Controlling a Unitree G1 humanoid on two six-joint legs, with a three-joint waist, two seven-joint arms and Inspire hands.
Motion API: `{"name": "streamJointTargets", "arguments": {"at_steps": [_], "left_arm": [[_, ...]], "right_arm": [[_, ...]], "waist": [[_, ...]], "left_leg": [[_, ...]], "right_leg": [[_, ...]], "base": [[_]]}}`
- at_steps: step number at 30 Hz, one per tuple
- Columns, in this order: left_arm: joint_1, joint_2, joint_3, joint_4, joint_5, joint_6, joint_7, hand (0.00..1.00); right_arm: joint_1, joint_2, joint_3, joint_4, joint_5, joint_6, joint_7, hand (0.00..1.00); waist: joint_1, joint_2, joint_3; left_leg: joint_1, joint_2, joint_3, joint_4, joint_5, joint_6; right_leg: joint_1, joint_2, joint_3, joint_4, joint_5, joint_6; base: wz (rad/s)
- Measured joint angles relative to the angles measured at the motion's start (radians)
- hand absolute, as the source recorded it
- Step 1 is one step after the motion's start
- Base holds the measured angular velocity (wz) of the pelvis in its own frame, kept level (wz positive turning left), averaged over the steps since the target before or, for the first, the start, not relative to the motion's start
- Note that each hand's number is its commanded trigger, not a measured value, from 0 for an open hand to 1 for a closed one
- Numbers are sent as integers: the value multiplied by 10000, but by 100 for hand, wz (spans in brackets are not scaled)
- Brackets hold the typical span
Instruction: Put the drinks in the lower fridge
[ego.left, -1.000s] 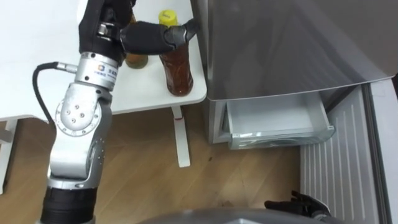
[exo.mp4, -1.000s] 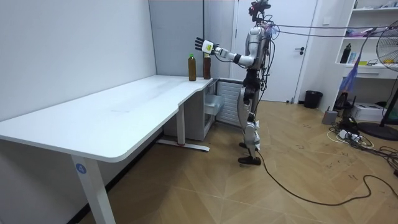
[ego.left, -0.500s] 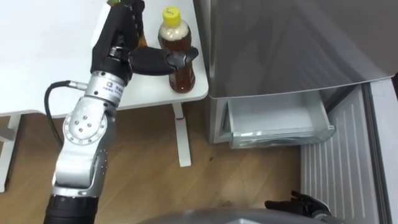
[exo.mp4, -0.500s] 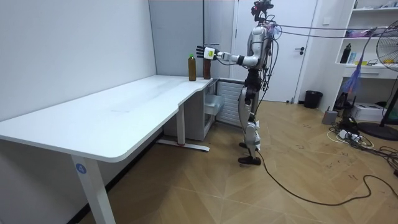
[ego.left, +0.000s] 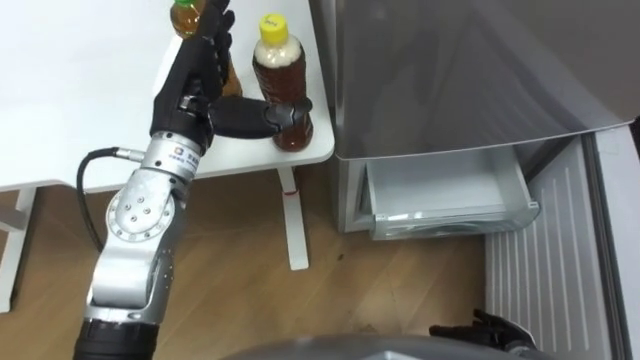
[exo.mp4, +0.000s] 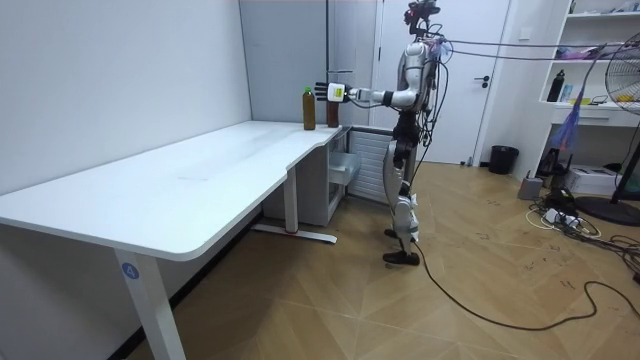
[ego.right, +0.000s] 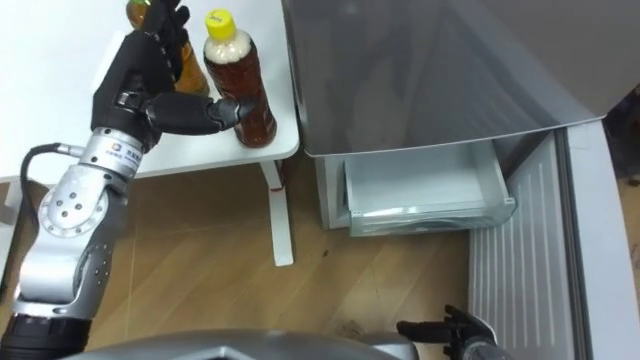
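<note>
Left eye view: left hand reaches over the table corner to the yellow-capped bottle. The fingers are straight and pass up the bottle's left side, between it and the second bottle. The thumb lies across its lower front, touching or nearly so. The grip is set but not closed, and both drinks stand upright on the table. The hand comes in side-on, probably so the palm can wrap the body below the shoulder without knocking the neighbour. The fridge is just right of the table. Its lower drawer is pulled out and the door swung wide, ready to receive. Right hand hangs low by the door, fingers loosely spread, idle. Room view: robot stands upright before the fridge at the table's far end, left arm stretched level to the bottles. Right eye view: same layout, and the thumb tip sits on the bottle's amber body. Next step, by my reckoning: close the fingers, then lift clear.
</note>
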Motion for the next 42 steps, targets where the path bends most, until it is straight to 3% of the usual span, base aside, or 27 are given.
{"name": "streamJointTargets", "arguments": {"at_steps": [7,12,21,30,39,42], "left_arm": [[-3,-9,-83,339,-521,0,-214,0],[-113,-16,-80,637,-1596,29,-290,0],[-378,-22,-82,1255,-2379,420,-255,0],[-1219,8,31,1775,-2380,581,-258,0],[-1666,122,418,2032,-2995,578,-127,0],[-1762,122,535,2271,-3146,573,31,0]], "right_arm": [[0,0,168,-86,-27,6,-17,0],[67,-24,171,-146,-421,35,10,0],[54,-47,188,-444,-732,476,-25,0],[92,-75,166,-448,-957,679,-375,0],[160,-156,64,3,-1821,706,-461,0],[192,-180,51,126,-2046,912,-449,0]], "waist": [[1,5,-2],[0,-13,-8],[-87,4,-15],[-101,146,45],[-270,318,-7],[-296,343,-15]], "left_leg": [[-57,1,18,0,0,0],[-30,0,22,0,0,0],[-23,-2,28,4,0,0],[20,-1,60,20,0,0],[47,-1,67,35,0,0],[115,-1,76,30,0,0]], "right_leg": [[-92,-1,24,8,0,0],[-87,-1,101,21,1,-1],[-139,12,237,66,2,-4],[-171,9,275,201,2,-4],[-171,30,407,212,0,-4],[-130,34,445,237,0,-5]], "base": [[0],[-2],[-2],[0],[0],[-4]]}}
